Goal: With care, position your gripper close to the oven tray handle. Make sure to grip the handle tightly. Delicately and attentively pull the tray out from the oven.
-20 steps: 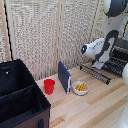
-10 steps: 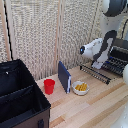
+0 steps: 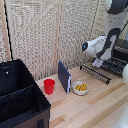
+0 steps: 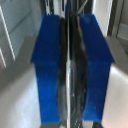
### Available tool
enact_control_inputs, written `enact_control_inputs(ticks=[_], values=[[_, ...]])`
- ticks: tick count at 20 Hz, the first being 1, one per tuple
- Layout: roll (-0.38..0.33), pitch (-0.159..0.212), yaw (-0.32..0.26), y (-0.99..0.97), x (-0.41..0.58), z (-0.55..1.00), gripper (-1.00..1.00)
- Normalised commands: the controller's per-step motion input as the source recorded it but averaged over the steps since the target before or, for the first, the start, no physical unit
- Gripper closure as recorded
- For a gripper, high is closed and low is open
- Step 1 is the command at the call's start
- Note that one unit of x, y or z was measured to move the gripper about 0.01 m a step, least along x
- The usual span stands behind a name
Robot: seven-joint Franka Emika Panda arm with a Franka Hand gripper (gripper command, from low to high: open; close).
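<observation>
The long flat dark metal wire oven tray (image 3: 102, 70) of thin parallel bars lies pulled out over the back right part of the light wooden worktop (image 3: 95, 105), as the exterior view shows it. The handle (image 3: 96, 75), a long thin dark bar, runs along the open oven door's outer long edge. Behind the tray, at the exterior view's right edge, the boxy dark oven (image 3: 121, 52) is only partly in sight.

The gripper (image 3: 97, 63), a small claw on a white block ending the bulky white robot arm (image 3: 107, 42), sits down on the tray just behind the handle. In the wrist view its two blue fingers (image 4: 47, 65) stand close together with a thin dark bar (image 4: 67, 75) pressed between them, so they are clamped on the tray's metal.

Toward the worktop's middle stand an upright blue board (image 3: 64, 76) and, just beside it, a small white bowl of yellow pieces (image 3: 80, 88). A red cup (image 3: 49, 86) stands near the board's other side. A large black fabric box (image 3: 17, 97) fills the worktop's left front corner.
</observation>
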Motion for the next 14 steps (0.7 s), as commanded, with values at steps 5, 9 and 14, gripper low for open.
enact_control_inputs(ticks=[5,9,14], values=[[0.075,0.012,0.354,0.02,0.101,0.00,1.00],[0.017,0.000,0.156,0.59,0.230,-0.05,1.00],[0.009,0.000,0.069,0.83,0.262,-0.05,1.00]])
